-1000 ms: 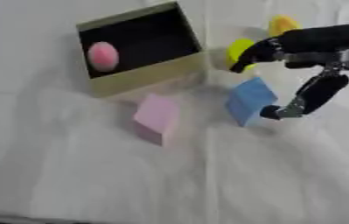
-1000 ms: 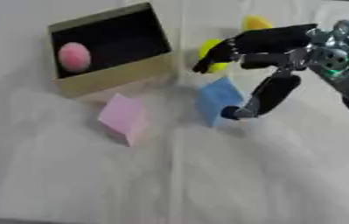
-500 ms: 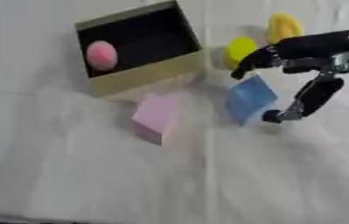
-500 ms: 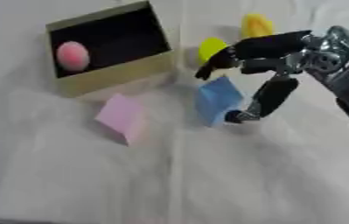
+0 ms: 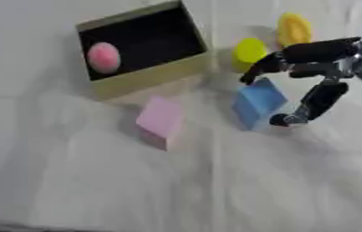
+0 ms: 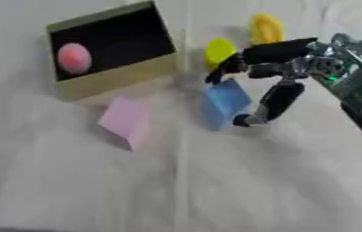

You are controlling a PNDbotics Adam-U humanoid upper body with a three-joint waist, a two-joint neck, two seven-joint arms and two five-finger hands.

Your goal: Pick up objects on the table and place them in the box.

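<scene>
An open tan box point(image 5: 148, 77) with a black inside stands at the upper left and holds a pink ball point(image 5: 103, 56). A pink block point(image 5: 161, 120) lies on the white cloth just below the box. To its right sits a blue block point(image 5: 256, 103). My right hand point(image 5: 319, 52) comes in from the right and straddles the blue block. Its fingers point(image 5: 265, 68) reach over the block's far edge, and its thumb point(image 5: 319, 99) hangs down by the near right corner. I cannot see a closed grip. My left hand is out of view.
Two yellow objects lie behind the blue block: a round one point(image 5: 249, 50) next to the box's right wall, and a flatter one point(image 5: 294, 28) further back. White cloth point(image 5: 176, 190) covers the table, wrinkled in front.
The right hand's fingers have dropped a little toward the blue block's far edge, uncovering more of the round yellow object. The blocks and box have not moved.
</scene>
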